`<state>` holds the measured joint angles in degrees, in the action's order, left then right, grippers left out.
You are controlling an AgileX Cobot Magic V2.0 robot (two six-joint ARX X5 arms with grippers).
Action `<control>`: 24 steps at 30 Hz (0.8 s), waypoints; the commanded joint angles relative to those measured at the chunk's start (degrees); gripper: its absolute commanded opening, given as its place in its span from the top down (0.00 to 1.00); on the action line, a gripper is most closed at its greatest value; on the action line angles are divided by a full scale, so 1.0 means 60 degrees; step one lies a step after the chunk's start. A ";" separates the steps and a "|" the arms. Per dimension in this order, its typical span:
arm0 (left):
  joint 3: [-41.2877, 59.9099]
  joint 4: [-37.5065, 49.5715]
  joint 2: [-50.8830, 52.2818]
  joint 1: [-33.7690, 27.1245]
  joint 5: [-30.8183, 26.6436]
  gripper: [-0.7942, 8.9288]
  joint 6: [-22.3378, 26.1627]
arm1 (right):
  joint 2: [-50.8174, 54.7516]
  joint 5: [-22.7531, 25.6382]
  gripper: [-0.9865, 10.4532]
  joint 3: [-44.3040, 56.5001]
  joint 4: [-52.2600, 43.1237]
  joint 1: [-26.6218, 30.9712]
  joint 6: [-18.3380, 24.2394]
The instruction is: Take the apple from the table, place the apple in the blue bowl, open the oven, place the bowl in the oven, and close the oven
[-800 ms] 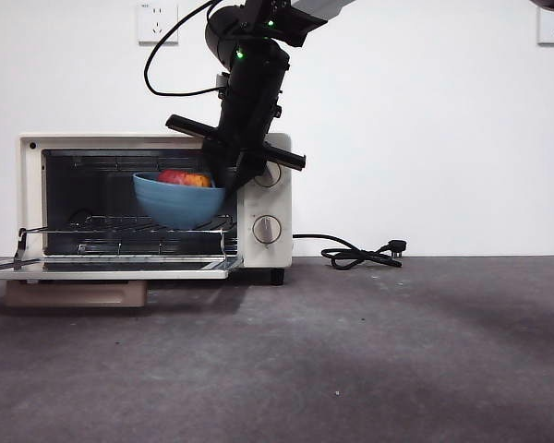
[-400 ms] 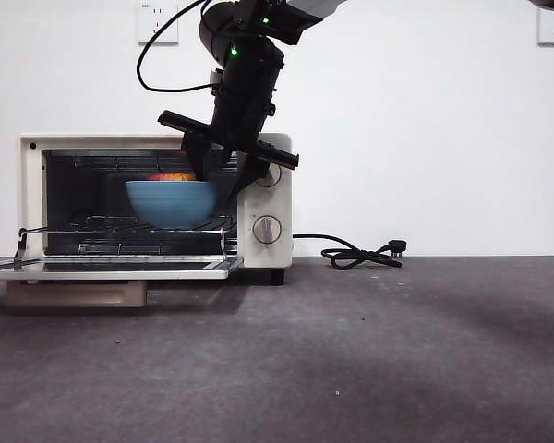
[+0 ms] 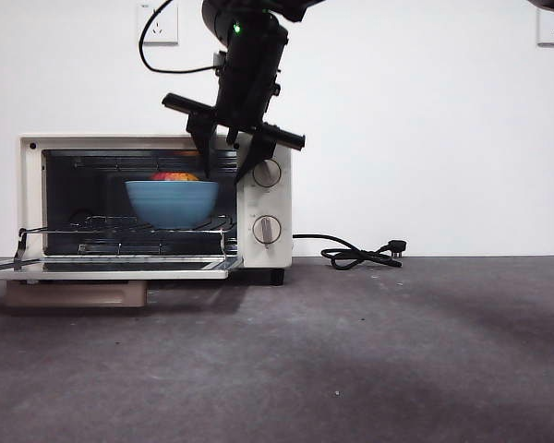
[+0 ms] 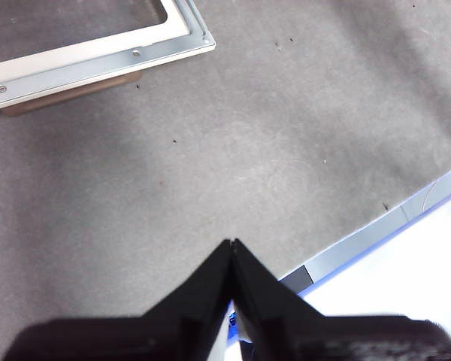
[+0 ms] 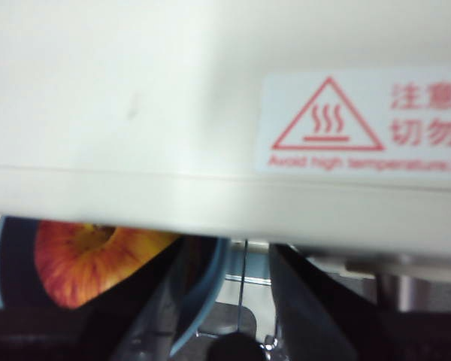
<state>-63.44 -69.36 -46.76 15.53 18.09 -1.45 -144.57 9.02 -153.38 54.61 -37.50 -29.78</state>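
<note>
The cream-white oven (image 3: pixel 268 198) stands at the back left with its door (image 3: pixel 111 268) folded down flat. Inside, the blue bowl (image 3: pixel 171 203) sits level on the wire rack, and the red-yellow apple (image 3: pixel 174 176) shows above its rim. My right gripper (image 3: pixel 224 166) hangs open just above the bowl's right rim, at the oven's upper front edge, clear of the bowl. The right wrist view shows the oven top (image 5: pixel 173 113), the apple (image 5: pixel 83 259) and the bowl rim (image 5: pixel 207 289) below my open right gripper (image 5: pixel 225 301). My left gripper (image 4: pixel 232 244) is shut over the bare table (image 4: pixel 210 150).
A black cord and plug (image 3: pixel 360 254) lie on the table (image 3: pixel 351 351) right of the oven. The door's beige handle (image 3: pixel 74 293) sticks out low at the front left. The table's near edge (image 4: pixel 376 233) runs close to my left gripper.
The bowl went from tilted and held to level on the rack, a little further left. My right gripper let go of it and rose above the rim.
</note>
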 commanded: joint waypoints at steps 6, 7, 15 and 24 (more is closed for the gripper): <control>0.0018 0.0310 -0.0011 0.0025 -0.0102 0.92 0.0280 | -0.0179 0.0084 0.75 -0.1530 0.1428 -0.0175 0.0907; 0.0018 0.0382 -0.0029 0.0025 -0.0157 0.92 0.0277 | -0.0179 0.0168 0.75 -0.1832 0.1749 -0.0240 0.1075; 0.0022 0.0699 -0.0517 -0.0102 -0.1268 0.92 0.0368 | -0.0179 0.1060 0.75 -0.4328 0.4036 -0.0976 0.2401; 0.0226 0.1585 -0.1785 -0.1632 -0.1351 0.93 0.0459 | 0.0506 0.1515 0.87 -0.5242 0.4116 -0.1927 0.4040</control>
<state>-63.00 -60.18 -57.10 6.63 9.67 0.23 -143.65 17.78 -180.20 77.80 -48.71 -8.03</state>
